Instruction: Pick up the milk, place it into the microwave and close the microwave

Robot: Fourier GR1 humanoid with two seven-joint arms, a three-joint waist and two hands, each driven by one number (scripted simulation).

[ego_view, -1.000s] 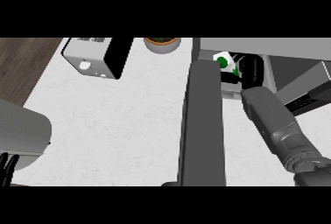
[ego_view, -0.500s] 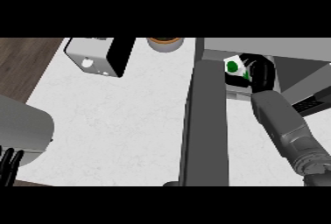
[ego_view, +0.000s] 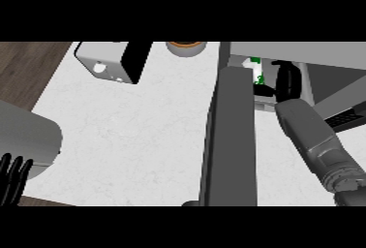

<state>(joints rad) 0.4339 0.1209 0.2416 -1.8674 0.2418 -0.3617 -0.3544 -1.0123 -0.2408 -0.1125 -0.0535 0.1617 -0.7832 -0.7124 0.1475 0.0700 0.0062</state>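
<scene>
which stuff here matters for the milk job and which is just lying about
Job:
milk
microwave
microwave door
right hand, just beside the milk

Lying about:
toaster
brown-rimmed cup
left hand, resting at lower left

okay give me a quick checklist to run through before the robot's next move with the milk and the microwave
1. Milk has reached the microwave: ok, it shows just past the opening's edge.
2. Right hand at the milk: ok, it is beside the carton.
3. Right hand let go of the milk: cannot tell, the fingers are not clear.
4. Microwave door open wide for pulling the arm out: ok.
5. Left hand out of the way: ok, open at the lower left edge.
6. Door closed: not ok, not yet done.
</scene>
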